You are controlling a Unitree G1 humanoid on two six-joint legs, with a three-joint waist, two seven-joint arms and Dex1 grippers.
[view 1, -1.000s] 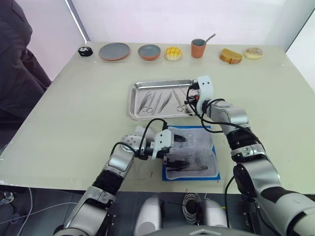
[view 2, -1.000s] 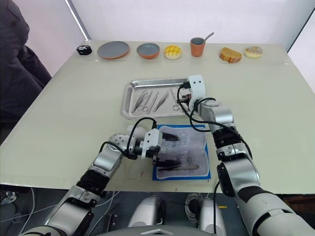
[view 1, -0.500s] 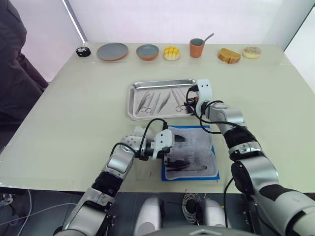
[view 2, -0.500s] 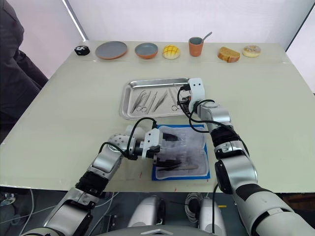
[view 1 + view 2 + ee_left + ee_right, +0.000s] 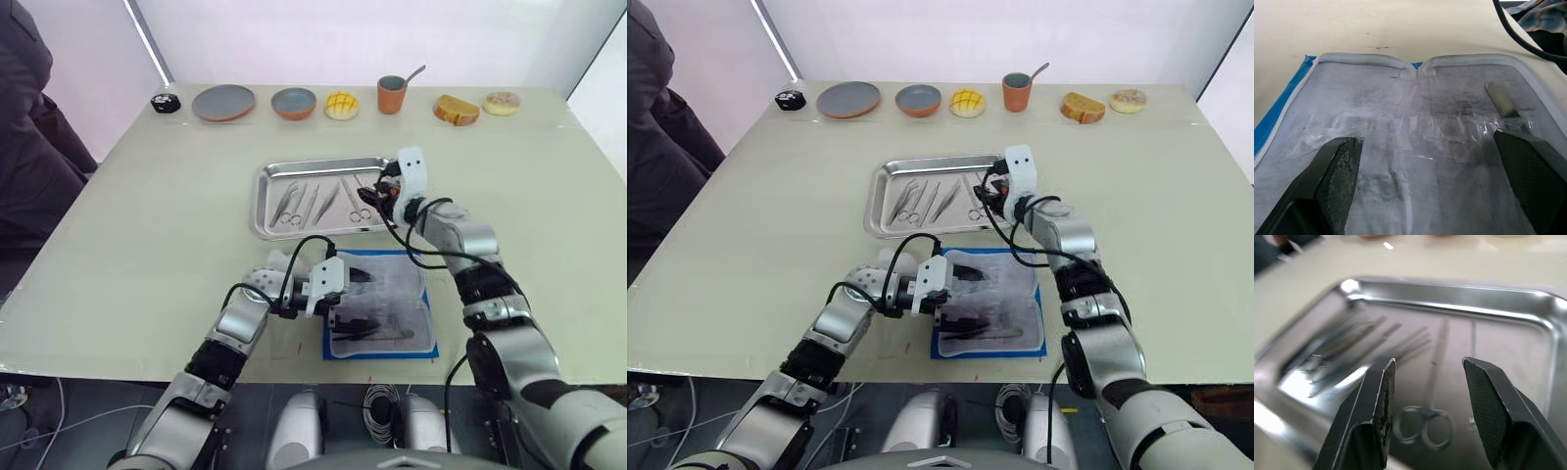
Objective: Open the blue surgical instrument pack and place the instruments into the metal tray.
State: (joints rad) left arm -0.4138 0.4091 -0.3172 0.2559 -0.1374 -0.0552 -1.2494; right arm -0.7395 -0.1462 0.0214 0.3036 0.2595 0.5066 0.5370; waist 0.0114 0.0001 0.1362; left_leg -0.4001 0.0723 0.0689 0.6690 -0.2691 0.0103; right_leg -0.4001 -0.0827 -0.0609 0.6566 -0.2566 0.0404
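the big tabletop [image 5: 147, 225] holds everything. the metal tray [image 5: 266, 201] sits in the middle of it, and the blue surgical instrument pack [image 5: 429, 345] lies flat just in front of the tray, nearer the robot.

most of the job looks done. the pack is already open, with its whitish clear inside facing up. several of the instruments [image 5: 306, 203] lie in the tray already, slim tweezers and ring-handled scissors side by side. one more silver tool [image 5: 1503, 103] seems to be left on the open pack, so i think at least that one must still go over.

the right arm reaches forward over the right end of the tray. the right hand [image 5: 1427, 391] hangs just above the tray floor with its two black fingers spread apart and nothing between them. a pair of ring handles [image 5: 1424, 427] lies right under it, so it looks as if it just let go.

the left arm is bent low over the pack. the left hand [image 5: 1422, 183] is wide open too, its fingertips [image 5: 1342, 171] resting on or just above the clear plastic, holding nothing. the last tool lies close to one fingertip.
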